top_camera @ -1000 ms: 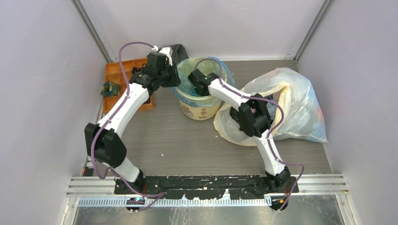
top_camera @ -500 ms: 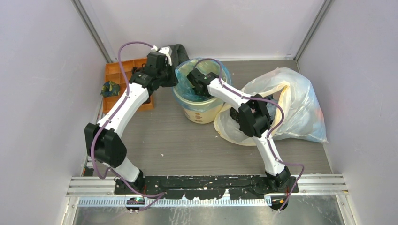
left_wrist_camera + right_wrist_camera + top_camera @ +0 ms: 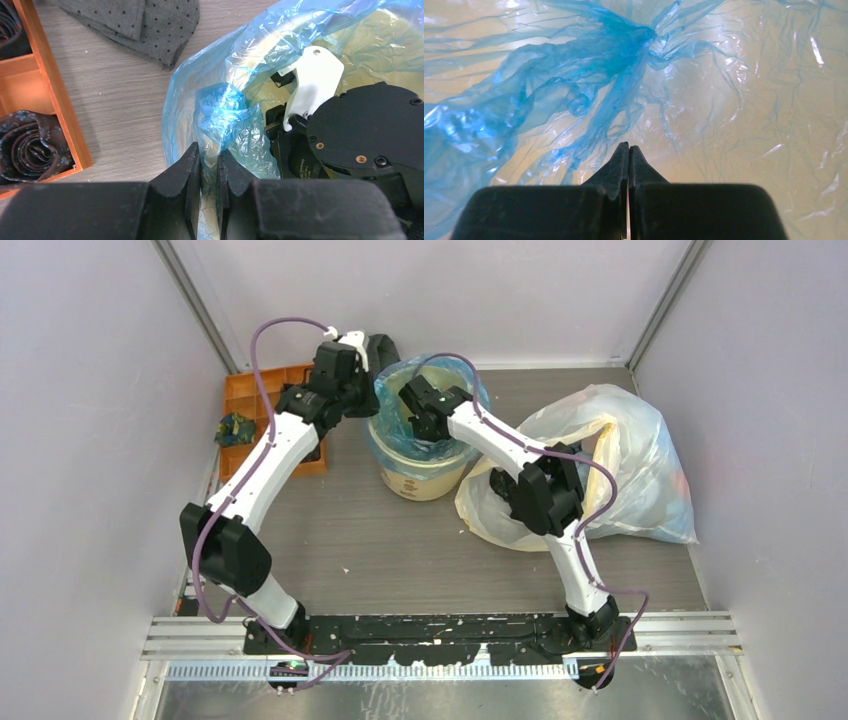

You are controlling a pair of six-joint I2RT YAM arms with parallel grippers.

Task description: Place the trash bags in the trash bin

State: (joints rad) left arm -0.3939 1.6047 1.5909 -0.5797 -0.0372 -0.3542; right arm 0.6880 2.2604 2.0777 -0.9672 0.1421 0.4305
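From above we see the thin, crinkly, translucent light-blue plastic bag (image 3: 388, 405) lining the round cream-yellow plastic bucket (image 3: 425, 478) and spilling over its rim. Only our left wrist view shows the left gripper (image 3: 209, 155) pinching a fold of bag film at that rim. The right wrist view shows the right gripper (image 3: 628, 149) clenched on nothing, down inside the bag.

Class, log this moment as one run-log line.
left gripper: shut on trash bag at trash bin rim | right gripper: shut, empty, inside bin | bag: lining bin
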